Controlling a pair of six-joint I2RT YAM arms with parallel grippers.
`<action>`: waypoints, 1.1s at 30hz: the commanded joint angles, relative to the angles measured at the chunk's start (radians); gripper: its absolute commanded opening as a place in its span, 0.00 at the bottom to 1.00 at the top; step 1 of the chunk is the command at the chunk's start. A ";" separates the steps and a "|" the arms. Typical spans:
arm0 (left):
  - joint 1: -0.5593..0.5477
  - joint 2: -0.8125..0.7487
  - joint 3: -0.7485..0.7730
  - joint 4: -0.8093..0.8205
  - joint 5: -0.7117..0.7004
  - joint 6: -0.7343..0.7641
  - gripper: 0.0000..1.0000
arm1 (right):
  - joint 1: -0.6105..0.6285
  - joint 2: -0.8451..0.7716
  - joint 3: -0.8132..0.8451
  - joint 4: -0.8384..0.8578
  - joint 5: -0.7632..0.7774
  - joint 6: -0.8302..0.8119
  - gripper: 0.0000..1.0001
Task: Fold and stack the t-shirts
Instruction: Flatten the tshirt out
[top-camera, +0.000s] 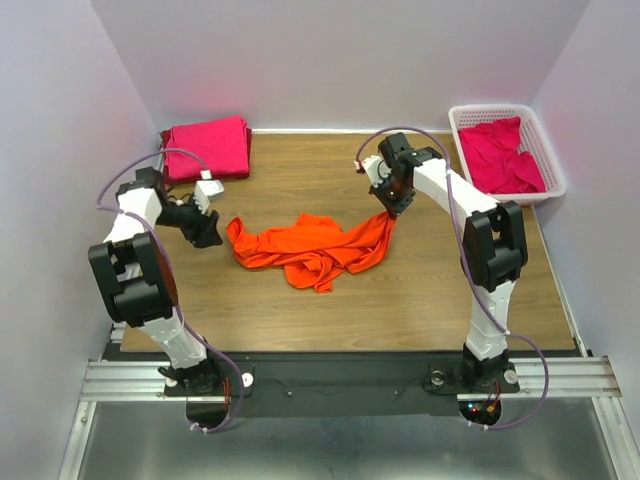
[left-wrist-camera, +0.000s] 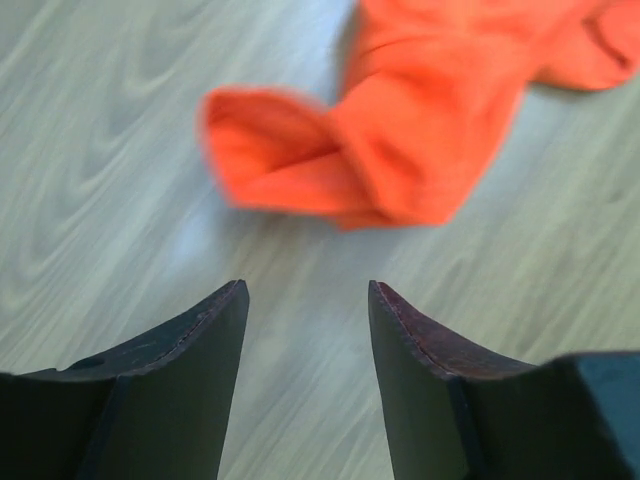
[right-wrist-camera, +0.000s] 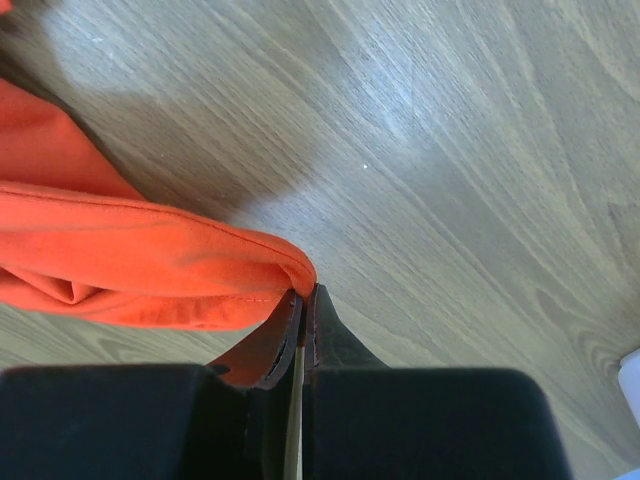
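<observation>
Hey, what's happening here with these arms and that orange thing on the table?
Two robot arms are working on a crumpled orange shirt lying in the middle of the table. The right tool is pinched shut on the shirt's right edge. The left tool is open just short of the shirt's left end, holding nothing. One pink shirt lies folded at the far left corner, and more pink shirts sit unfolded in the basket at the far right.
</observation>
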 joint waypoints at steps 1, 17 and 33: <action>-0.069 -0.073 -0.081 0.011 -0.028 -0.014 0.68 | -0.002 -0.016 0.012 0.011 -0.009 0.013 0.01; -0.312 -0.034 -0.037 0.062 -0.070 -0.188 0.03 | -0.011 -0.033 -0.005 0.013 -0.008 0.000 0.01; -0.372 0.392 0.446 0.286 -0.057 -0.750 0.30 | -0.023 0.039 0.082 0.014 0.020 -0.015 0.01</action>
